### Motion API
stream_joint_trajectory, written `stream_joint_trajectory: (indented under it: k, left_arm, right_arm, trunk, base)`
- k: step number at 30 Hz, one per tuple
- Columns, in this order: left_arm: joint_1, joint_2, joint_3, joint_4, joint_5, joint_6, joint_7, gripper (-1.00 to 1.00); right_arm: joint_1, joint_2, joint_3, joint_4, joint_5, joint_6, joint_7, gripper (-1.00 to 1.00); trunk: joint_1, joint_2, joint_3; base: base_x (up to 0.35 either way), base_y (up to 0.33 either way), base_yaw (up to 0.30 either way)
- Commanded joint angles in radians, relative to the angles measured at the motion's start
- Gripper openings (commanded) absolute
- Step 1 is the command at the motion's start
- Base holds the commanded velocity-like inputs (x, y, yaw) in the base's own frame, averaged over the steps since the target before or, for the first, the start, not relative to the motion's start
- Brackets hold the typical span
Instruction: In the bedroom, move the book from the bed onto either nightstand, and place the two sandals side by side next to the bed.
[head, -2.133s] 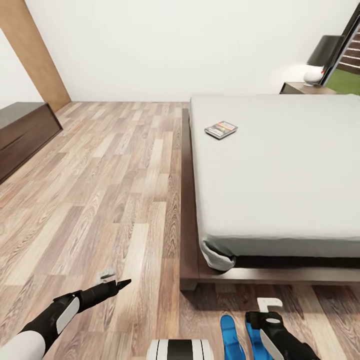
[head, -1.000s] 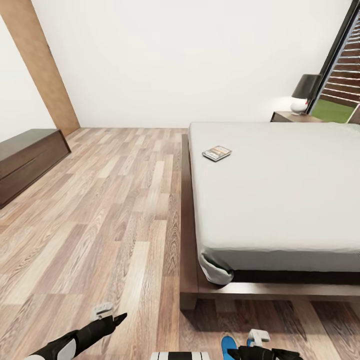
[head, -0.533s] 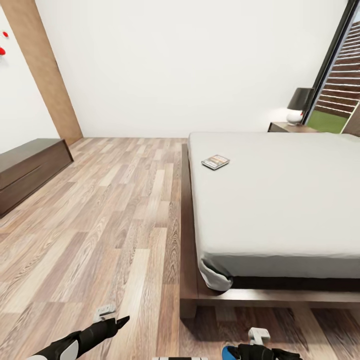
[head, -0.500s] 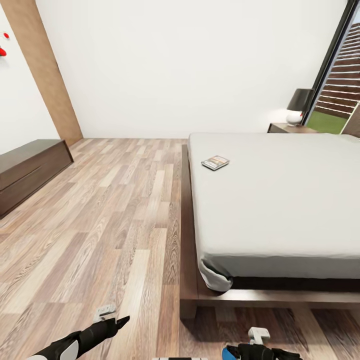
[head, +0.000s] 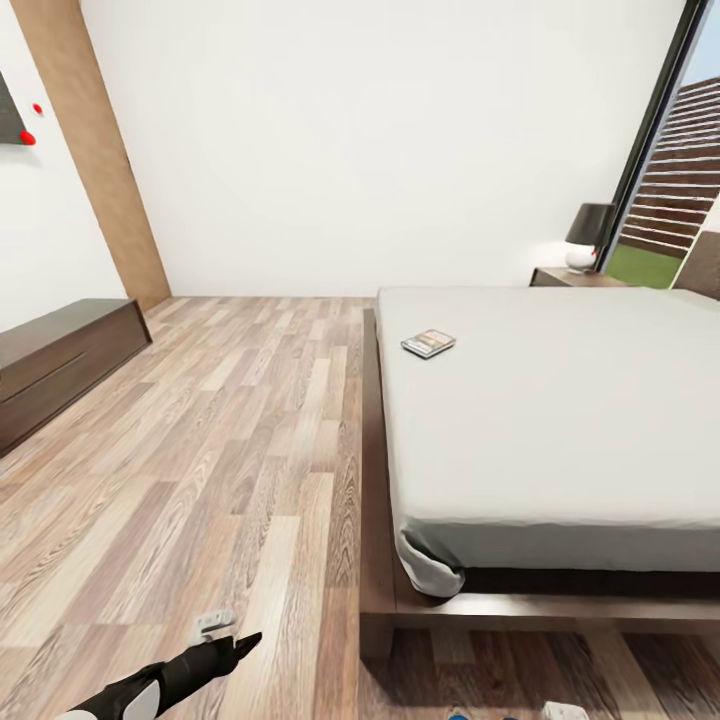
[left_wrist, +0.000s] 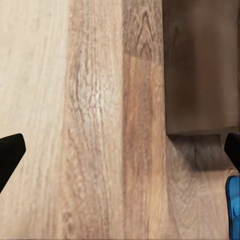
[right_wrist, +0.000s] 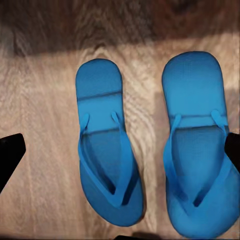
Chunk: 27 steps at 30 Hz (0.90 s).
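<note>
Head view: the bed (head: 560, 420) takes up the right side, its grey mattress on a dark wood frame, and the book (head: 428, 343) lies flat on the mattress near the bed's left edge, toward the far end. Beyond the bed's far right corner a nightstand (head: 578, 277) stands by the window, with a lamp (head: 587, 236) on top. A low dark cabinet (head: 62, 360) runs along the left wall, and plank floor (head: 220, 450) covers the space between. The left gripper (head: 222, 636) hangs low over the floor at the bottom edge, well apart from the bed; from here I cannot tell its finger spacing. Left wrist view: two black fingertips (left_wrist: 10, 156) sit at opposite edges, spread wide with nothing between them but floor; the bed frame's dark corner and a sliver of blue sandal (left_wrist: 232, 204) lie to one side. Right wrist view: the two sandals (right_wrist: 150, 150) lie side by side on the floor, just apart, parallel, straps up, beside the shadowed edge of the bed frame. The right gripper (right_wrist: 120, 150) hovers over them, its dark fingertips (right_wrist: 11, 152) wide apart and holding nothing.
</note>
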<state>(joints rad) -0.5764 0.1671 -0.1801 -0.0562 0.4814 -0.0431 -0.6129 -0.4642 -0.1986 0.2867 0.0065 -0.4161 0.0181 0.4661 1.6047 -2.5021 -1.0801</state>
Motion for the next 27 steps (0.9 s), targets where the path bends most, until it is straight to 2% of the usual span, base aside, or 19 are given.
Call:
stream_joint_trajectory:
  k: [1, 3, 11, 27]
  left_arm:
    - [-0.001, -0.001, -0.009, 0.002, 0.006, -0.004, -0.002, 1.00]
    - [0.000, -0.002, -0.009, 0.002, 0.007, -0.004, -0.002, 1.00]
    - [0.000, -0.002, -0.009, 0.003, 0.008, -0.004, -0.002, 1.00]
    - [0.000, -0.001, -0.009, 0.003, 0.008, -0.004, -0.002, 1.00]
  right_arm:
    - [-0.001, -0.007, 0.008, 0.010, -0.010, -0.006, 0.003, 1.00]
    - [-0.001, -0.013, 0.008, 0.018, -0.010, -0.013, 0.003, 1.00]
    - [-0.001, -0.019, 0.008, 0.027, -0.011, -0.019, -0.001, 1.00]
    - [-0.001, -0.019, 0.008, 0.027, -0.012, -0.020, -0.001, 1.00]
  trunk:
    - [-0.001, 0.000, 0.003]
    - [-0.002, 0.000, 0.011]
    - [-0.002, 0.000, 0.011]
    - [-0.002, 0.000, 0.011]
  base:
    - [0.000, 0.000, 0.000]
    - [0.000, 0.000, 0.000]
    - [0.000, 0.032, 0.000]
    - [0.000, 0.262, 0.000]
